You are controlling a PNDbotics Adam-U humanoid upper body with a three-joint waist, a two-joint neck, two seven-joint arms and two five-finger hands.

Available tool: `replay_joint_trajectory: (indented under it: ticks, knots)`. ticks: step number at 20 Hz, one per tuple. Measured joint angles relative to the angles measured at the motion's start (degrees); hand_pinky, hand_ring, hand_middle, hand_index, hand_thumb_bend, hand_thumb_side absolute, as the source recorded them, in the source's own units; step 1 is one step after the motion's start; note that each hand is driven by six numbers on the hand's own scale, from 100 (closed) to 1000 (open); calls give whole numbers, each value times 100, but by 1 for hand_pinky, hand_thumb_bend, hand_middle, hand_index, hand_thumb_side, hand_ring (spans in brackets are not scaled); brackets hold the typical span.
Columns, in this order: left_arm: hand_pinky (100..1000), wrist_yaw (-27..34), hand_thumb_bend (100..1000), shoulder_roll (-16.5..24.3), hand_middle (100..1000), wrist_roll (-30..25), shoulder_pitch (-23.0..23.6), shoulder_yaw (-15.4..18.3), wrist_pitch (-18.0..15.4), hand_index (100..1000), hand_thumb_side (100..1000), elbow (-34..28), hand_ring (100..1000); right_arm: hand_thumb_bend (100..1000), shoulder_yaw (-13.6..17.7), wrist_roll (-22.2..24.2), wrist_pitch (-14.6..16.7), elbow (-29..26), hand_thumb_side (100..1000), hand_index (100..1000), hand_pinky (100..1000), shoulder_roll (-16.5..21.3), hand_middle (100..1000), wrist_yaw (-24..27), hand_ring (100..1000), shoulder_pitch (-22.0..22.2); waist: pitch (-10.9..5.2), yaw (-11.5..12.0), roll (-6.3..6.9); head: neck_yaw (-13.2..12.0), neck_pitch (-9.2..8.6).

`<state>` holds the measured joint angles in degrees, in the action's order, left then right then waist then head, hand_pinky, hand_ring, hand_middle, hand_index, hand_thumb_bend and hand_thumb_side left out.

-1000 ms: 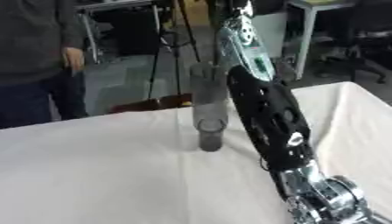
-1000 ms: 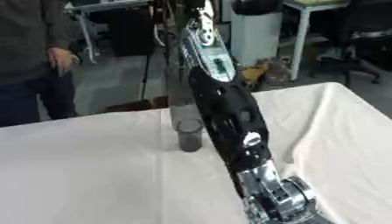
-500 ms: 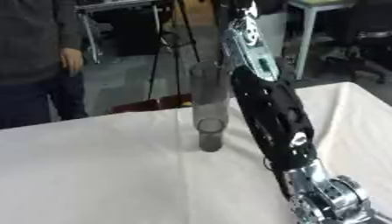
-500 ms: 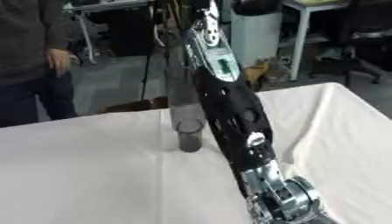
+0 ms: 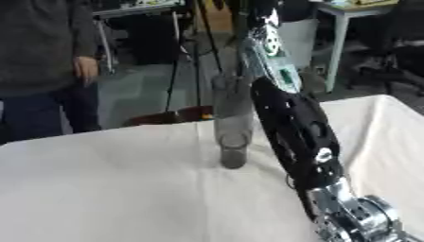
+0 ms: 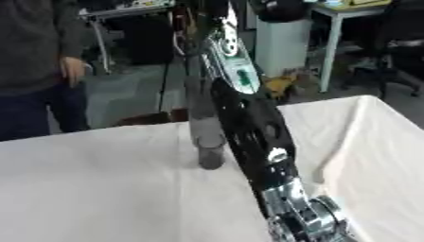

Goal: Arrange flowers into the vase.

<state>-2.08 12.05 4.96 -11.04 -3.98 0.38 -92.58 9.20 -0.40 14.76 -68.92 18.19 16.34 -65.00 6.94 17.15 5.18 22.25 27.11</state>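
A tall clear glass vase [image 5: 232, 137] stands upright on the white tablecloth [image 5: 99, 189], near the table's far edge. My right arm [image 5: 294, 123] comes in from the lower right and rises steeply just right of the vase, its black forearm passing close beside the glass. The arm's silver and green upper section [image 5: 269, 45] goes on above the vase's rim. The right hand [image 5: 251, 8] is only a dark blurred shape at the top edge, and its grip is not visible. I can make out no flower. The left hand shows in neither view.
Beyond the table's far edge lies a grey floor with black tripod legs [image 5: 178, 61]. A white desk [image 5: 348, 19] and an office chair [image 5: 406, 42] stand at the back right. The cloth's right side folds down at the table's corner [image 6: 373, 123].
The right arm has stayed almost in place beside the vase. The vase has not moved.
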Motion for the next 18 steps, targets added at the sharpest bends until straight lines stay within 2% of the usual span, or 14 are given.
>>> replay_joint_trajectory:
  ticks: [4,7,11,18]
  knots:
    - [542,0,354,0,653,0,1,0,0,649,1000,0,744,100,1,-3,4,0,1000,100,100,31,100,-12,100,0,1,22,8,27,-30]
    - [543,10,354,-1,653,0,19,1,0,649,1000,0,744,100,14,-2,16,0,1000,100,100,125,100,-55,100,4,51,179,83,147,-142]
    - [543,36,353,-5,652,-13,11,-2,-9,649,1000,0,744,100,34,-5,45,0,1000,100,100,212,100,-67,100,3,80,288,104,277,-247]
    - [544,58,352,-6,652,-25,11,-3,-2,649,1000,0,744,100,37,-5,176,7,1000,100,100,222,100,-131,100,4,122,300,128,410,-327]
